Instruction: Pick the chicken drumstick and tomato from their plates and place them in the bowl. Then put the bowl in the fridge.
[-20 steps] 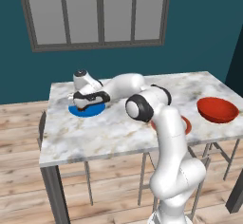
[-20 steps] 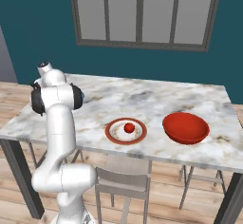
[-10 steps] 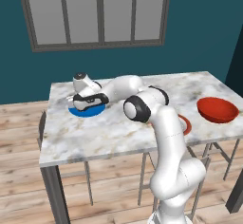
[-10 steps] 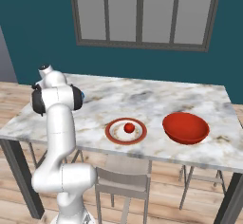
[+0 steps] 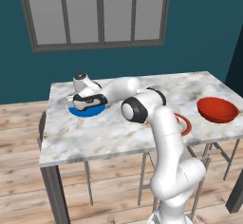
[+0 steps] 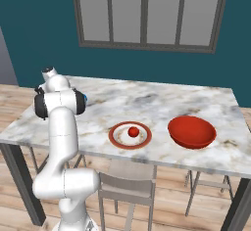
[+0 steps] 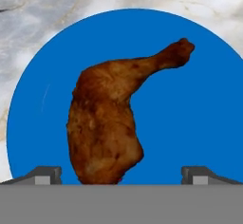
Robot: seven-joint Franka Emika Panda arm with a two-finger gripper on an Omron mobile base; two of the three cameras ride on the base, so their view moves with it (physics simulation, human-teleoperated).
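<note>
- In the left base view, the white arm's two-finger gripper (image 5: pixel 88 105) was seen low over the flat bright blue round plate (image 5: pixel 79 112), which lay near the far left corner of the grey-veined marble table (image 5: pixel 90 135).
- The deep round red-orange bowl (image 5: pixel 218 109) was seen at the right end of the table, well apart from the blue plate.
- In the right base view, the small glossy red tomato (image 6: pixel 133 132) was seen resting on the white plate with a red-brown rim (image 6: pixel 117 137), just beside the bowl.
- In the hand view, the dark brown chicken drumstick (image 7: pixel 111 125) was seen lying on the blue plate, its thin bone end pointed to the upper right.
- The jaws were seen spread wide, one fingertip (image 7: pixel 42 175) at each side of the meat's thick end, with nothing gripped.
</note>
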